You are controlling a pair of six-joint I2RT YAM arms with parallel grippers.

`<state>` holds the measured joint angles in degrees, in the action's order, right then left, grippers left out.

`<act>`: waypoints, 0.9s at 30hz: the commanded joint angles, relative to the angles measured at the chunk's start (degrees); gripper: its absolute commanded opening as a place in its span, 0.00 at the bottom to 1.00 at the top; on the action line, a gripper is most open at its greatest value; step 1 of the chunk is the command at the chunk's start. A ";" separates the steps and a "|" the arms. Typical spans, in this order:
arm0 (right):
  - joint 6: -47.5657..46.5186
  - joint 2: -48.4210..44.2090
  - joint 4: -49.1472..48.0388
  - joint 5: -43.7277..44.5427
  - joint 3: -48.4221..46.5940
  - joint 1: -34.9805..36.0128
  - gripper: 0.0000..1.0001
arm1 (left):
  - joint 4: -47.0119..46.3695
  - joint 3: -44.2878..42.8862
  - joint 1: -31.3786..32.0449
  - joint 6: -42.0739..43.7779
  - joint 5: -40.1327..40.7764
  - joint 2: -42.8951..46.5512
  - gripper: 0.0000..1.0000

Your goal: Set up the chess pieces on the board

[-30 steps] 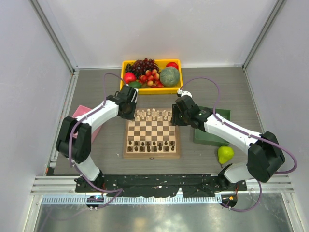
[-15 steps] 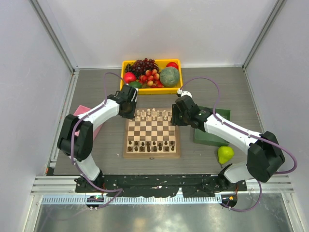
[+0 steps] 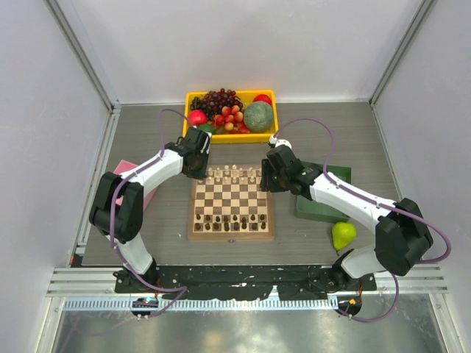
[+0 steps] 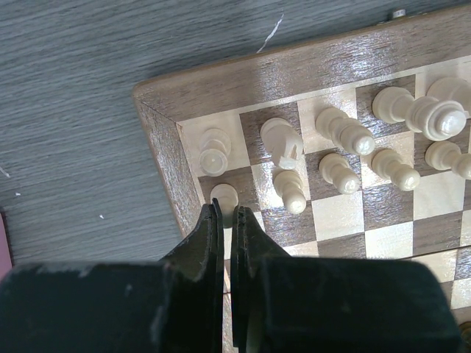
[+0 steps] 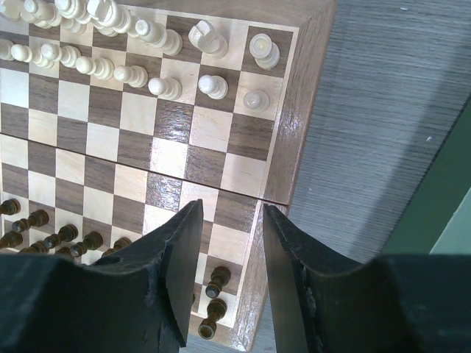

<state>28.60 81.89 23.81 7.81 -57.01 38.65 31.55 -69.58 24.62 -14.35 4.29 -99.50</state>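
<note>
Wood in light and dark squares makes up the board [image 3: 232, 200], which lies on the grey table [image 3: 147, 132] between the two arms. The top camera shows the whole layout. The cream pieces [image 3: 232, 175] are ranked along the far side and the dark pieces [image 3: 232, 218] along the near side. A yellow tray [image 3: 228, 137] of fruit sits beyond the board, a pink tray [image 3: 126, 170] to the left, and a green tray [image 3: 315, 211] with a pear [image 3: 343, 234] near it to the right. From up there, though, the fingers are too small to make out.

The wrist cameras fill that in. The left gripper [image 4: 227, 213] has its fingers pressed together with only a hairline slit between them, and it has a cream pawn between its fingertips. Its tips sit over the far left corner of the board. A rook [image 4: 215, 151] stands on the corner square with a knight [image 4: 283, 140] next to it.

The right gripper [image 5: 230, 213] has its fingers partly spread and is empty. It hangs above the board's right edge, and edge squares with a couple of dark pieces show through the gap.
</note>
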 commanded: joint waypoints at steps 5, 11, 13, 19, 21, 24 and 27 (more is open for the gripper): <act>-0.48 -0.41 -1.40 0.45 -2.05 0.11 0.45 | 0.62 -1.08 -0.36 -0.33 0.01 0.19 0.14; -0.56 -0.76 -1.49 0.62 -1.79 0.19 0.45 | 0.53 -0.99 -0.36 -0.42 0.28 1.07 0.30; -0.56 -1.03 -1.40 0.71 -1.70 0.11 0.45 | 0.70 -1.08 -0.36 -0.42 0.45 1.24 0.32; -0.39 -1.55 -1.40 0.89 -1.43 0.11 0.45 | 1.32 -1.26 -0.36 -0.42 1.33 2.73 0.41; -0.30 -1.73 -1.40 0.89 -1.43 0.02 0.45 | 1.41 -1.08 -0.36 -0.50 1.68 3.87 0.44; -0.39 -2.25 -1.31 1.50 -1.43 0.11 0.45 | 1.41 -0.12 -0.36 -0.77 2.64 6.51 0.51; -0.47 -2.96 -0.88 2.38 -1.61 0.11 0.45 | 0.71 1.98 -0.36 -1.12 3.52 11.07 0.64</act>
<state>28.60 81.82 23.81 8.21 -57.01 38.65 33.12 -69.10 24.62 -14.70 5.65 -95.98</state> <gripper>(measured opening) 0.447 0.562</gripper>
